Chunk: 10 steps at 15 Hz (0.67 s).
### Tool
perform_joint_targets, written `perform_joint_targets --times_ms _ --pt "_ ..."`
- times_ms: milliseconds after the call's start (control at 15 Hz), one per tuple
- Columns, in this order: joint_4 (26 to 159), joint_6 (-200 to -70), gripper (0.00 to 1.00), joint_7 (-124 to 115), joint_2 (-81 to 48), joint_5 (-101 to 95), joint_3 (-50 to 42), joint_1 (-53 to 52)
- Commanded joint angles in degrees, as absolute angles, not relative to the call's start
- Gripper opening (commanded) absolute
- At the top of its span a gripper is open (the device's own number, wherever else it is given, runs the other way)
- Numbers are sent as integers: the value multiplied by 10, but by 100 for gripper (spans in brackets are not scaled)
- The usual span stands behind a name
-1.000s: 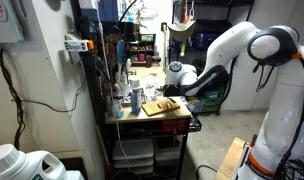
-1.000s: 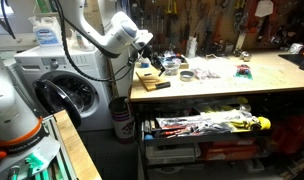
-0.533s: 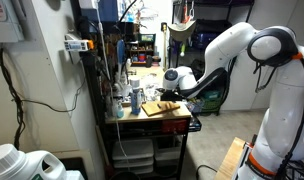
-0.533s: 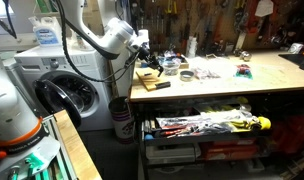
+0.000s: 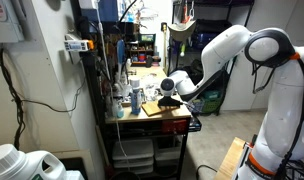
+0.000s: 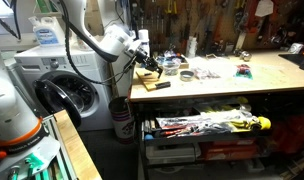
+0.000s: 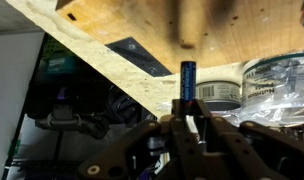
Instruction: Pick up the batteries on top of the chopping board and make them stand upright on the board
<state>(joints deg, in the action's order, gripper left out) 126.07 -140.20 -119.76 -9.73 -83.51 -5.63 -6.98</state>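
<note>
Dark blue and slim, a battery [image 7: 188,76] stands upright, pinched between the tips of the claw [image 7: 189,108] in the wrist view. In an exterior view the claw hangs over the tan board [image 6: 150,79] at the left end of the surface [image 6: 227,86]. Whether the battery touches the board, I cannot tell.

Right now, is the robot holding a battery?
Yes, the wrist view shows a slim blue battery pinched between the jaws, sticking out past them.
</note>
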Motion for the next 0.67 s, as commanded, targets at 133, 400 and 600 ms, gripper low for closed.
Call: perform_joint_targets --times_ms 133,400,600 --pt "1261 -1364 4 -1277 -114 -911 -22 -44" --pt "1260 -1334 4 -1305 -124 -947 -12 -38" --pt "1260 -1319 4 -1320 -130 -964 -6 -33"
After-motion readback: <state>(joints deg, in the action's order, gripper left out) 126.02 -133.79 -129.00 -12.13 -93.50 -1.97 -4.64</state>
